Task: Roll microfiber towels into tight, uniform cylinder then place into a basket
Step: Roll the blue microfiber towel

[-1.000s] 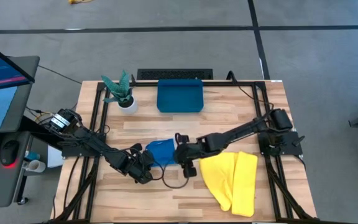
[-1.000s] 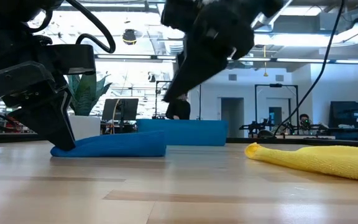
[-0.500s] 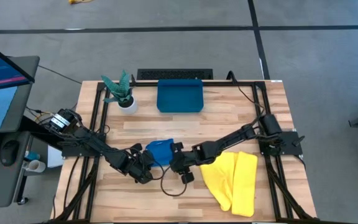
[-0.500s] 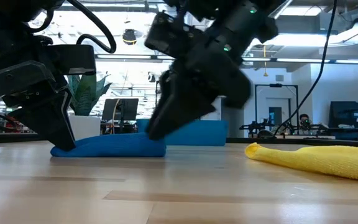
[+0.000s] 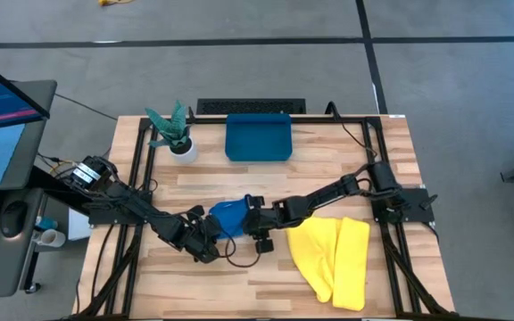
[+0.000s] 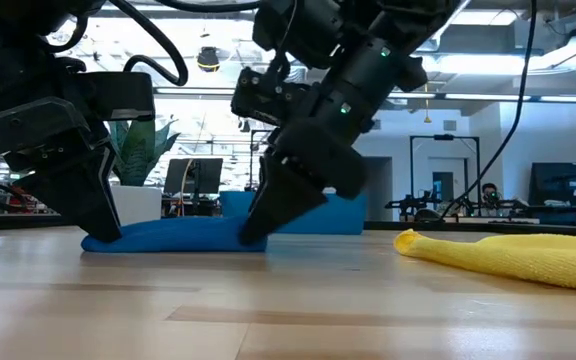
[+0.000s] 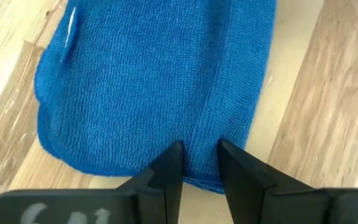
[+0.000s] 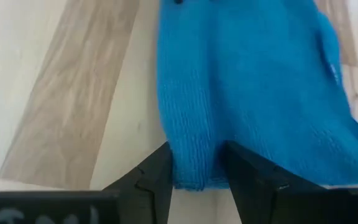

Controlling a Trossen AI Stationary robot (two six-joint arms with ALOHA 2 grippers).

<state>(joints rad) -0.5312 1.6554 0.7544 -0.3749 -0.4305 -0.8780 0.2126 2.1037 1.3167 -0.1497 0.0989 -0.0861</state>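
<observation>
The blue towel lies flat in a small folded heap on the table's middle; it also shows in the low view. My left gripper is shut on its left end and also shows in the low view. My right gripper is still part open on its right end and also shows in the low view. The yellow towel lies loosely folded on the table at the near right, untouched. The teal basket stands at the far middle. My left gripper pinches the towel's edge at a raised hem ridge between its two fingers. The fingers slant down from the table's left. The towel lies on the table; one layer or several, I cannot tell. My right gripper has the towel's opposite edge between its two fingers; the cloth fills the gap. The fingers slant down from the table's right. The towel rests on the table, slack.
A small white plant pot stands left of the basket at the back. A loose black cable curls on the wood in front of the blue towel. Bare wood lies along the near edge and between the blue towel and the basket.
My right gripper has come down from above the table and toward the table's left, onto the blue towel's right end. The towel has kept its place and shape.
</observation>
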